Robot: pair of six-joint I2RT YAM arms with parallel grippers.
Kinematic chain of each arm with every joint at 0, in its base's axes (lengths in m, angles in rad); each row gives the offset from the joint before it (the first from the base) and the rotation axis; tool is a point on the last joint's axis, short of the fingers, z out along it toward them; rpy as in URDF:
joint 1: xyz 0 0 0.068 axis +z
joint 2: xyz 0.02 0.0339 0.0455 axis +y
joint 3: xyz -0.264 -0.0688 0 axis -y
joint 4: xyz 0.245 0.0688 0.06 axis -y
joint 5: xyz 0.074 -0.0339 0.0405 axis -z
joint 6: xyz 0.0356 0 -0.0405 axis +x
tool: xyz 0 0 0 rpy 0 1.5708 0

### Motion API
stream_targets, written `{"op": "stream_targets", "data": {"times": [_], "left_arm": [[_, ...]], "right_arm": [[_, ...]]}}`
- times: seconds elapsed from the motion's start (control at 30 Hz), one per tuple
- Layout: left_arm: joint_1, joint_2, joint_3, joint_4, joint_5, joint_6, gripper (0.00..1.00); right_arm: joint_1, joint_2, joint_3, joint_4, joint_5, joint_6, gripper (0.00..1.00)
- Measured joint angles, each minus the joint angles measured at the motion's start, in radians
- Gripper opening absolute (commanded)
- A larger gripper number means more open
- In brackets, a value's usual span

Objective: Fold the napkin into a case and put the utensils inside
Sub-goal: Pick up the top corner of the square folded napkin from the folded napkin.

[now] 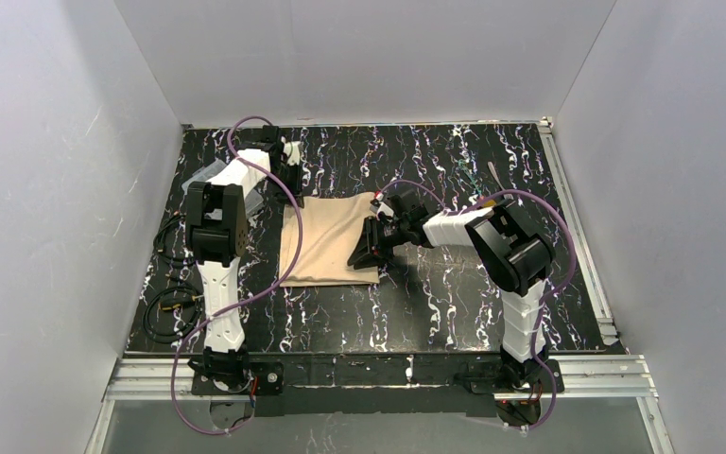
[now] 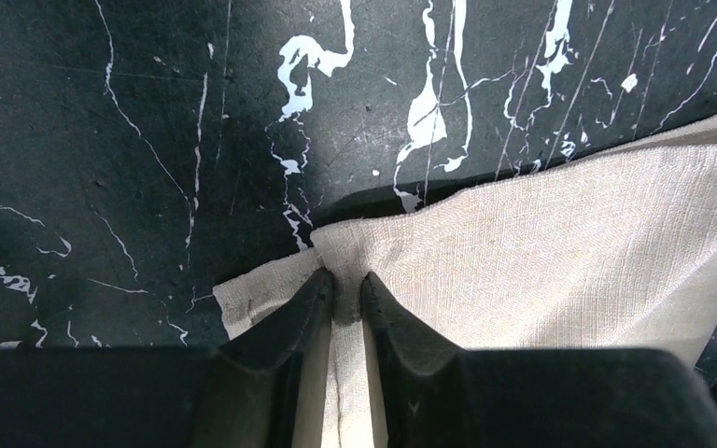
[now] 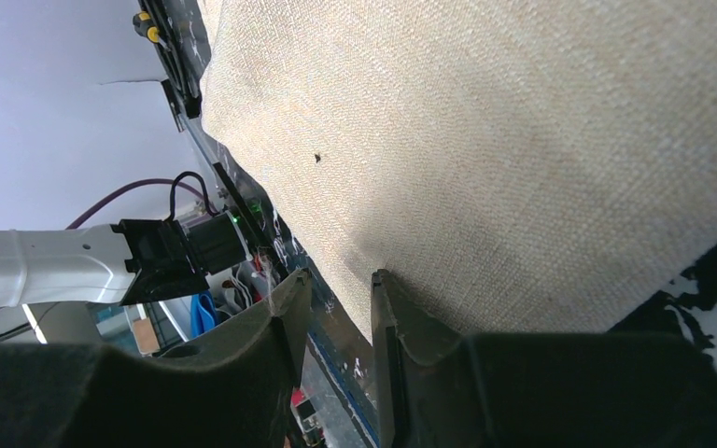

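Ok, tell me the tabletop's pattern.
The tabletop is black with white streaks; left wrist view shows it best.

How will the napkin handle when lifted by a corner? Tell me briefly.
Probably floppy: the napkin puckers at its pinched corner, so it should drape, not hold shape. Likely light: thin cloth lying flat. Its coarse weave probably grips rather than slips.

Robot lab test cell here. Plain white walls (image 1: 47,189) box in black marbled tabletop (image 1: 416,312). Aluminium rail (image 1: 605,374) along near edge, left arm (image 1: 219,284) and right arm (image 1: 522,303) bolted there. Purple cable (image 1: 253,118) loops off each arm, loose black leads (image 1: 165,312) at left.
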Motion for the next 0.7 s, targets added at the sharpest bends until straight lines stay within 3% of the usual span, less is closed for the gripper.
{"op": "stream_targets", "data": {"times": [0.3,0.7], "left_arm": [[0.0,-0.082,-0.081,0.053,-0.009,-0.004,0.07],[-0.001,-0.226,-0.167,0.148,-0.005,0.005,0.04]], "right_arm": [[0.0,0.004,0.0,0.001,0.0,0.001,0.37],[0.0,0.005,-0.006,0.0,0.001,0.001,0.39]]}}
